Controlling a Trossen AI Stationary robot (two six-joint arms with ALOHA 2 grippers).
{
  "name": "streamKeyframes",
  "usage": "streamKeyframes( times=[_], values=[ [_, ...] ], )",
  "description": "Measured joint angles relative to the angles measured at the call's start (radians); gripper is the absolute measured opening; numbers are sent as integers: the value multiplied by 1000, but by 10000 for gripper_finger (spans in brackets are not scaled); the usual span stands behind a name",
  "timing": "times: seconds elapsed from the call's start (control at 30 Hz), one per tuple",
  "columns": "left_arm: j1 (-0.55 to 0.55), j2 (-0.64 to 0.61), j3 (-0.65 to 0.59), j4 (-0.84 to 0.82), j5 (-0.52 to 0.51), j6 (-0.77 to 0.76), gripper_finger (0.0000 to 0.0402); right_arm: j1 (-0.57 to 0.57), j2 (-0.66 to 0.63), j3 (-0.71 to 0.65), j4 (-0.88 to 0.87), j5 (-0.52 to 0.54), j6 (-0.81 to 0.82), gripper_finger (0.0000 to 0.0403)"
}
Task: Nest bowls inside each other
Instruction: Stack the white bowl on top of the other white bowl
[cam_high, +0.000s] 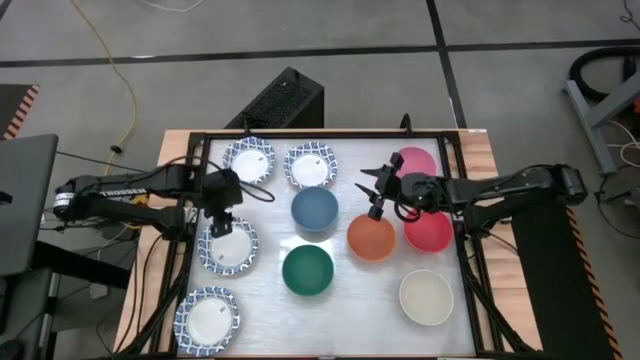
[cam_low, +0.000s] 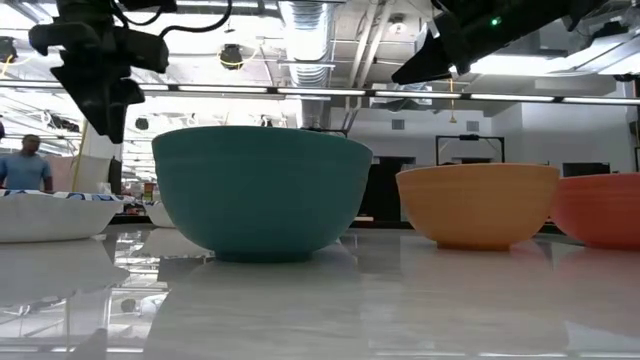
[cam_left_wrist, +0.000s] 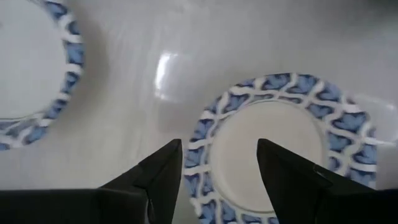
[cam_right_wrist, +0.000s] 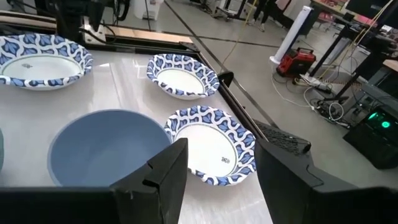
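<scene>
From above, ten bowls sit apart on the table (cam_high: 270, 300), none nested yet. The left gripper (cam_high: 222, 200) hovers at centre left above a patterned bowl (cam_high: 228, 246); the right gripper (cam_high: 378, 188) hangs right of centre, near the orange bowl (cam_high: 371, 237). The left wrist view shows fingers (cam_left_wrist: 163, 174) spread astride that bowl's rim (cam_left_wrist: 198, 163). The right wrist view shows its fingers (cam_right_wrist: 166, 171) spread too, empty. The bowls look stiff, glossy and likely slippery; pinching the rim wall seems best.

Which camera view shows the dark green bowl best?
The low view: the dark green bowl stands closest, its whole side visible. The high view shows its round opening from above. Neither wrist view shows more than a sliver of it.
</scene>
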Motion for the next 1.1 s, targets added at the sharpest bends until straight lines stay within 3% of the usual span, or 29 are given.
streamKeyframes(
  times=[0.17, 0.37, 0.57, 0.87, 1.1],
  values=[
    [-14, 0, -13, 30, -6, 28, 198, 0, 0, 0, 2, 0, 0, 204],
    [0, 15, -114, 103, 6, 32, 198, 0, 0, 0, 2, -37, 2, 204],
    [2, 61, -97, 108, -33, 25, 198, 0, 0, 0, 3, -44, 2, 204],
    [2, 284, -66, 142, -76, -47, 198, 1, 0, 0, 2, -44, 1, 204],
    [2, 425, -38, 128, -60, 31, 198, 1, 0, 0, -4, -44, 0, 204]
  ],
)
